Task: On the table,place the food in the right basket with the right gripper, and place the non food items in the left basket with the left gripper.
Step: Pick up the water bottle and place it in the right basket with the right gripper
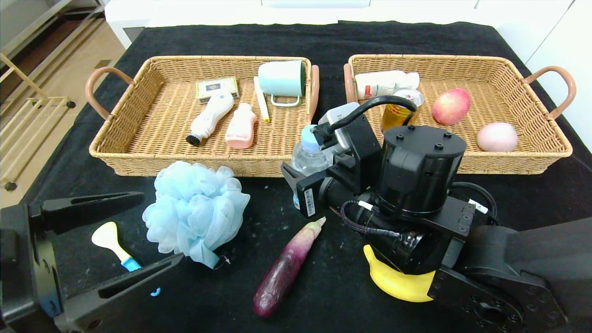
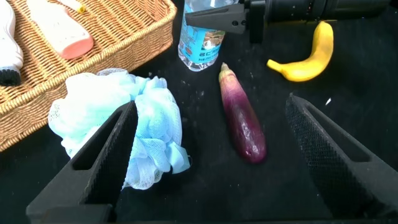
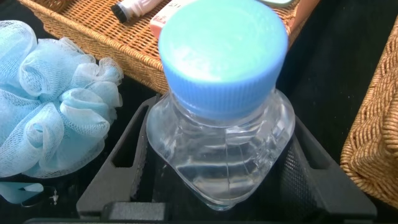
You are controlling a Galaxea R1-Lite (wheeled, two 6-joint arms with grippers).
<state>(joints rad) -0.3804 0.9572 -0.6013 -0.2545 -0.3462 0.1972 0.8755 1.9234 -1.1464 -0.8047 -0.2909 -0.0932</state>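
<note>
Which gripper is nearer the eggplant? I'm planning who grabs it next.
Right. The open left gripper hovers beside the bath pouf, farther from the eggplant. The right gripper is past its tip, fingers around the water bottle.

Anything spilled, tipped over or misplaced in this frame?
No spill. The mint mug lies on its side in the left basket. The bottle stands upright between the right claw's fingers.

Lab-like test room; black-clothed table [image 1: 323,41], white walls, metal rack [image 1: 27,69]
</note>
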